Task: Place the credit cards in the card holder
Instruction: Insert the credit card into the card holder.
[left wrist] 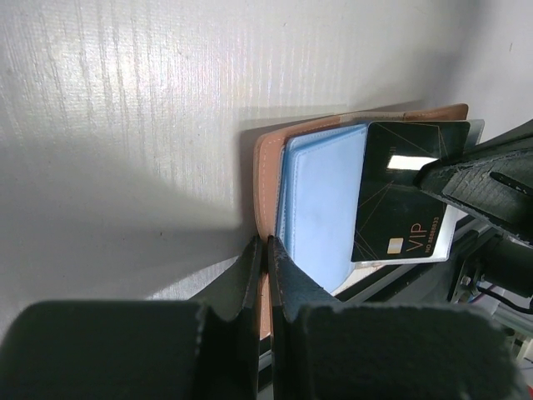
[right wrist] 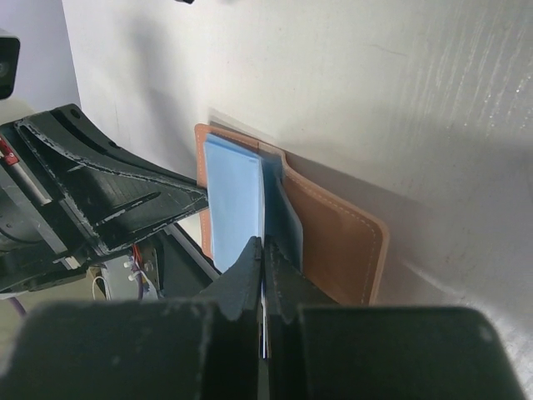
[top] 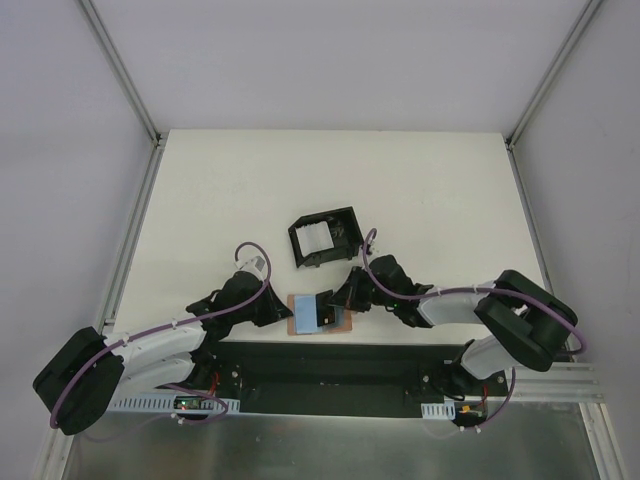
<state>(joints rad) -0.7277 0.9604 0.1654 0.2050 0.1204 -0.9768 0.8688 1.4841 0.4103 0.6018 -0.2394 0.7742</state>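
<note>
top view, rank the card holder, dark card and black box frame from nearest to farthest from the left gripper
1. card holder, pinched by the left gripper
2. dark card, over the holder's right side
3. black box frame, farther up the table

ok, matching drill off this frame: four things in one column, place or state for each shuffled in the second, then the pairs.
Things
1. card holder
2. black VIP card
3. black box frame
4. left claw

Place or state
A. pinched in the right claw, over the open holder
B. shut on the holder's tan edge
C. lying open at the near edge of the table
D. farther back, apart from both claws

Pairs: 1-C, 2-A, 3-D, 4-B
</note>
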